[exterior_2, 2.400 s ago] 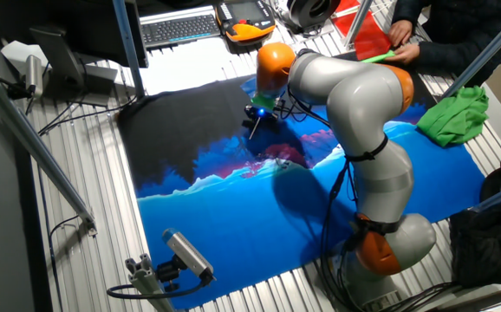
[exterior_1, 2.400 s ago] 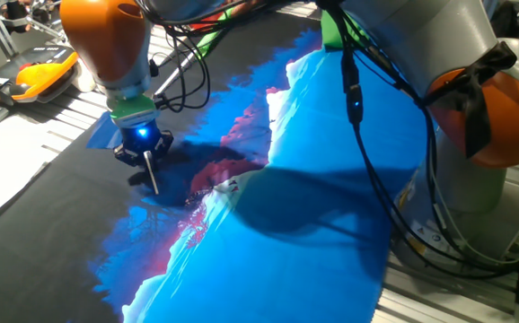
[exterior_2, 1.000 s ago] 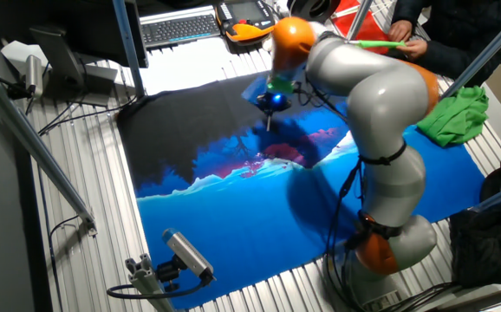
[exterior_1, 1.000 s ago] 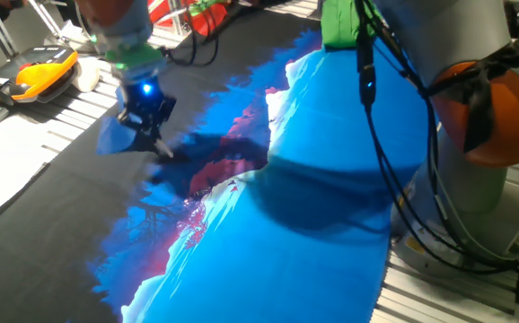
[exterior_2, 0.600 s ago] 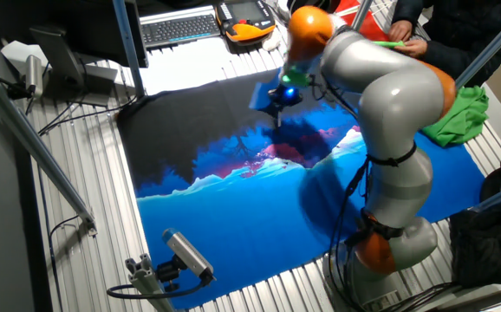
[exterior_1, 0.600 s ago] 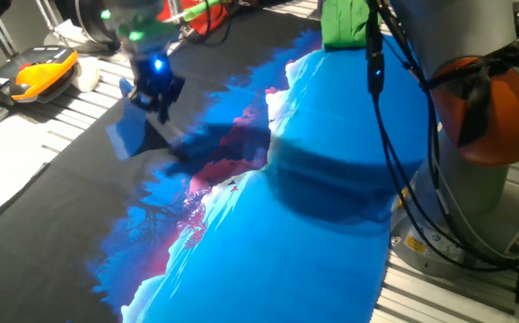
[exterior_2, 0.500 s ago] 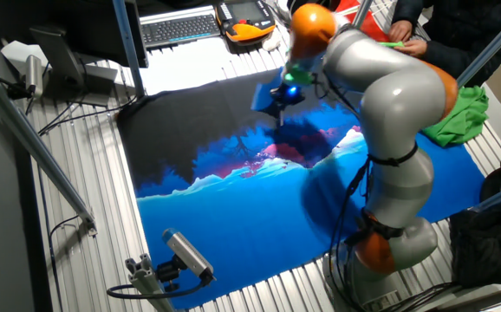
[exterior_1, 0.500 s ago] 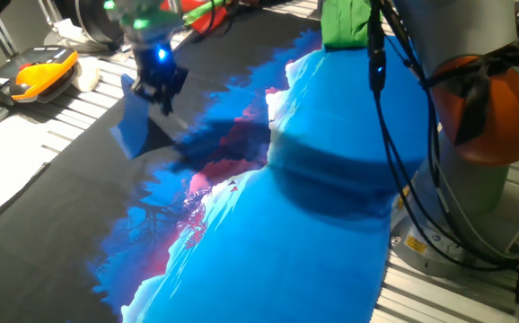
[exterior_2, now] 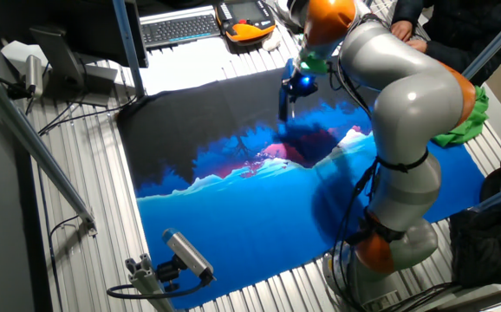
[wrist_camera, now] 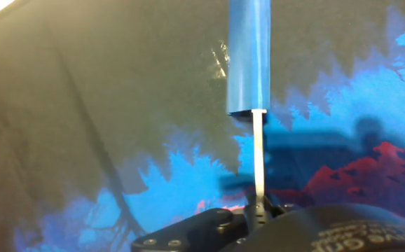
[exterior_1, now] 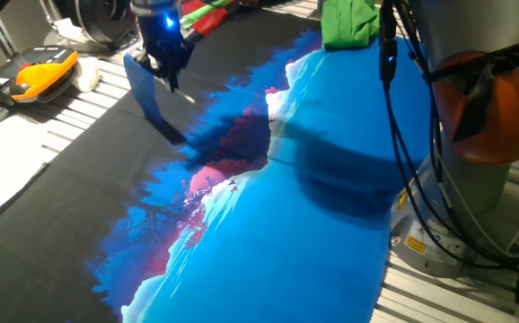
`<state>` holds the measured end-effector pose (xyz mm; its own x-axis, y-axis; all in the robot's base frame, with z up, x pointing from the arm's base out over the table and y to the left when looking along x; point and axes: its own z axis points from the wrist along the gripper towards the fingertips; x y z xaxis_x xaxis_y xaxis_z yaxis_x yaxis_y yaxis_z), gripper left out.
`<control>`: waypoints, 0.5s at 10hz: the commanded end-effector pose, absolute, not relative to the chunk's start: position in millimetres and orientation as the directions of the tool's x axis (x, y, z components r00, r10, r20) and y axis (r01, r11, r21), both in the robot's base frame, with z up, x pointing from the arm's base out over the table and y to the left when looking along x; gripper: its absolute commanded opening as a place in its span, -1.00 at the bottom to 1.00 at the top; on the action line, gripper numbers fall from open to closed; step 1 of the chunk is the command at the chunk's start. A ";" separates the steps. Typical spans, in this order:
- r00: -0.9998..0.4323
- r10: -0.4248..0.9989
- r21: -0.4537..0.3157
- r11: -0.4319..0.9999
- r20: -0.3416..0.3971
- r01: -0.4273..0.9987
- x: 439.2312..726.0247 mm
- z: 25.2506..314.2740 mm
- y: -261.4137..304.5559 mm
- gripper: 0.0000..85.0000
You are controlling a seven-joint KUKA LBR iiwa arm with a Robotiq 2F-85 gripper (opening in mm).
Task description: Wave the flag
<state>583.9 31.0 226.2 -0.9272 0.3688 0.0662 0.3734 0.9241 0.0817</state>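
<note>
The two-finger gripper (wrist_camera: 257,210) is clamped on the thin white stick of the small dark blue rectangular cloth flag (wrist_camera: 249,56), holding it in the air above the far dark part of the printed tablecloth (exterior_1: 313,224), presumably so the cloth can swing freely
</note>
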 end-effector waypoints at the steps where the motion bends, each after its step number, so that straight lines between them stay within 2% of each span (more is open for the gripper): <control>1: -0.924 0.376 0.071 0.922 0.066 0.380 583.8 226.9 31.2 -1.00; 4: -0.930 0.368 -0.038 0.929 0.012 0.367 583.8 226.9 31.2 -1.00; 5: -0.934 0.358 -0.027 0.934 0.014 0.357 583.8 226.9 31.2 -1.00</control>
